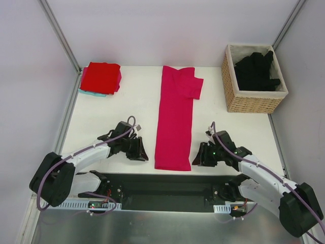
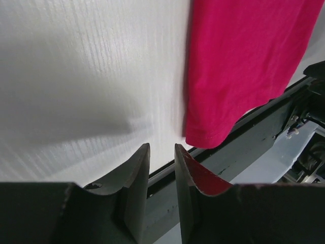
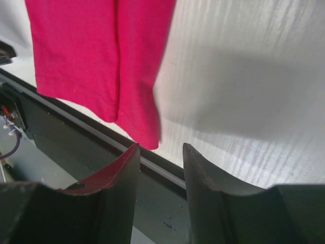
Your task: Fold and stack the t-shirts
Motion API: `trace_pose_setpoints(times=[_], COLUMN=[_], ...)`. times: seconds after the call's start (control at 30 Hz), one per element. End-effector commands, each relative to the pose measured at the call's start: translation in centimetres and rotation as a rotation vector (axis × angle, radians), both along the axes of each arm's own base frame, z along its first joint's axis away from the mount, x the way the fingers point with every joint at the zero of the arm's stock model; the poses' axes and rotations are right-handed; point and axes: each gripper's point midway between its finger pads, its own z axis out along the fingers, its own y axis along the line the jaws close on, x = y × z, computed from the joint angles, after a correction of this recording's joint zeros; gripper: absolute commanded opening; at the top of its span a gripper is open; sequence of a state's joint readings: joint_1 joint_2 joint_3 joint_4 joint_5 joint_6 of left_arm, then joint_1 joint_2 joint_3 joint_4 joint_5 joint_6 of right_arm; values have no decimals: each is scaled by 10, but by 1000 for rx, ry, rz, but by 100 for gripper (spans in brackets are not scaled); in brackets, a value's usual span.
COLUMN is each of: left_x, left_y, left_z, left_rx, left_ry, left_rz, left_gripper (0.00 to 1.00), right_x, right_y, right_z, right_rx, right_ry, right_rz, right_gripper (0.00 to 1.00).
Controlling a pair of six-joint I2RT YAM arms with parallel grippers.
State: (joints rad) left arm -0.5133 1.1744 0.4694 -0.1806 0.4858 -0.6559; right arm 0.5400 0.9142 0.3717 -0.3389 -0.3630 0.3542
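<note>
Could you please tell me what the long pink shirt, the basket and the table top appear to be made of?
The pink shirt looks like soft matte knit cloth: it lies limp, with a stitched hem. The basket seems woven wicker, tan strands showing, with a pale lining. The table top is probably white laminate, faintly grained.

The left hand point(image 1: 138, 150) and right hand point(image 1: 201, 155) hang low, turned inward, jaws slightly apart, gripping nothing.
</note>
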Motion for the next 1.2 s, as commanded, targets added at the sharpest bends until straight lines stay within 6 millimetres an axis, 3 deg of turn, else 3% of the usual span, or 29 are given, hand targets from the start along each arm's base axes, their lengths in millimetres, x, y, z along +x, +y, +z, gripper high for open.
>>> trace_pose_setpoints(times=[0.0,0.23,0.43,1.17], left_x=[-1,-8,-5,-4], left_y=[-10,-18,-33,-45], left_z=[-12,-20,-15,-5], left_rx=[-1,-12,-39,-83], left_ry=[-5,7,-20,-31], left_rz=[0,-25,-64,-94], left_gripper=[25,25,24,21], right_x=[-11,-17,-15,-5], right_y=[7,12,21,42], right_z=[3,3,9,5], right_rx=[85,140,152,125], right_ry=[-6,0,4,23], right_rz=[36,42,84,153], right_gripper=[42,42,42,40])
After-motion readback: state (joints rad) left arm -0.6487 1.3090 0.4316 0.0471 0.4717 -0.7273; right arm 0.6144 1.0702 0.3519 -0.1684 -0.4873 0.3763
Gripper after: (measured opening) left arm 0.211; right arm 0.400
